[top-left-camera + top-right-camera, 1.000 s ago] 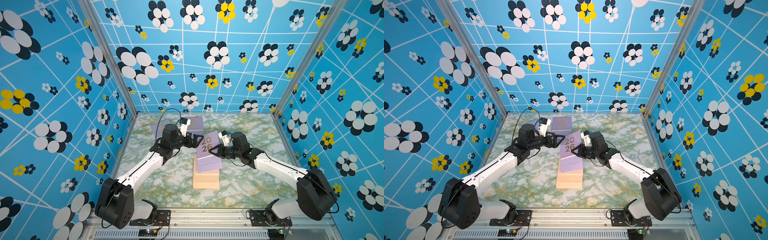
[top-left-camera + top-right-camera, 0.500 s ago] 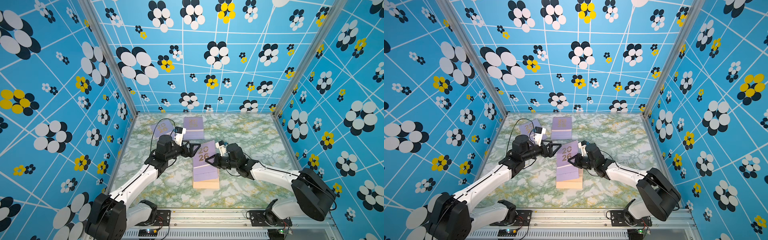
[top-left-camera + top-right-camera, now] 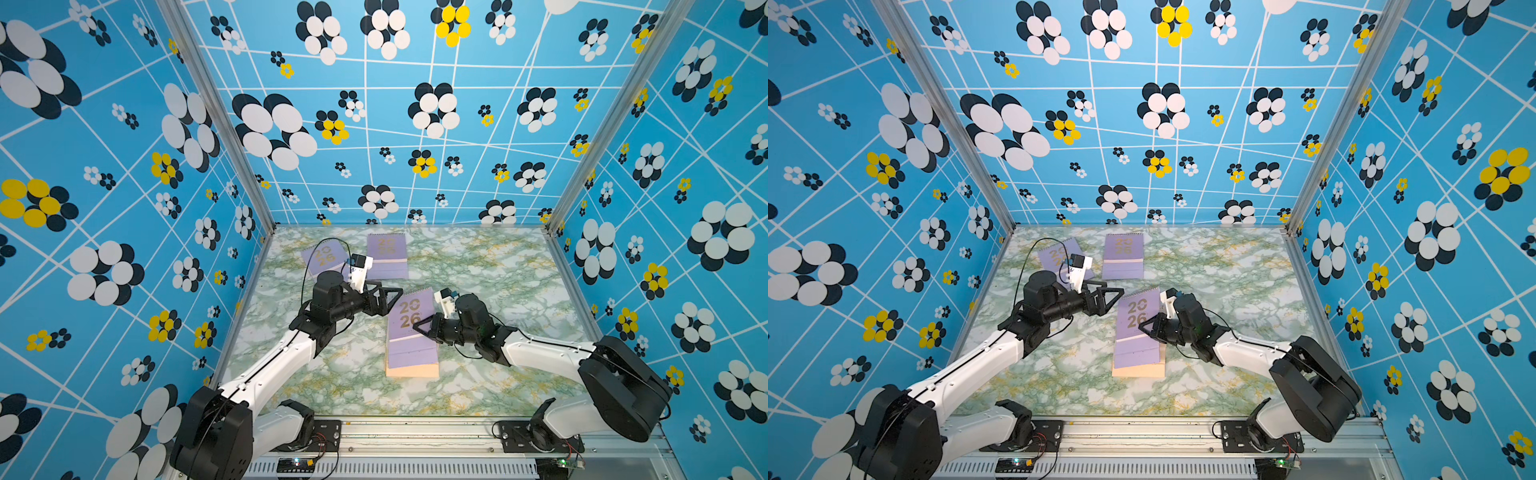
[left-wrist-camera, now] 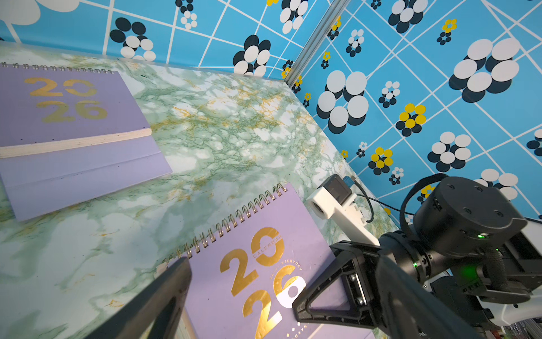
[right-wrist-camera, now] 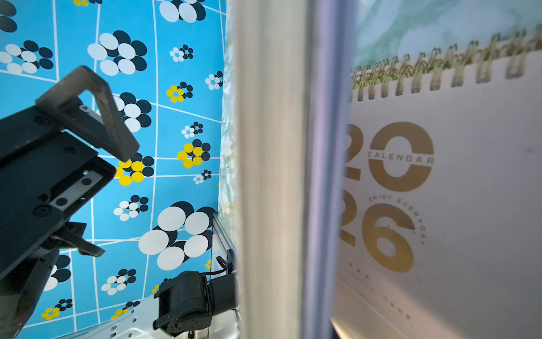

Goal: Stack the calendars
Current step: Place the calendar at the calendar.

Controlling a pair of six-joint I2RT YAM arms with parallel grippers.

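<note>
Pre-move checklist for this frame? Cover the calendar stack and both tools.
1. right tool shut on the top lilac calendar: ok.
2. Top lilac calendar sits over the peach calendar: ok.
3. Top lilac calendar lies flat, spiral end down: cannot tell.
4. left tool open: ok. Clear of that calendar's corner: ok.
5. All calendars stacked: not ok. The back lilac calendar and the skewed lilac calendar lie loose on the table.
</note>
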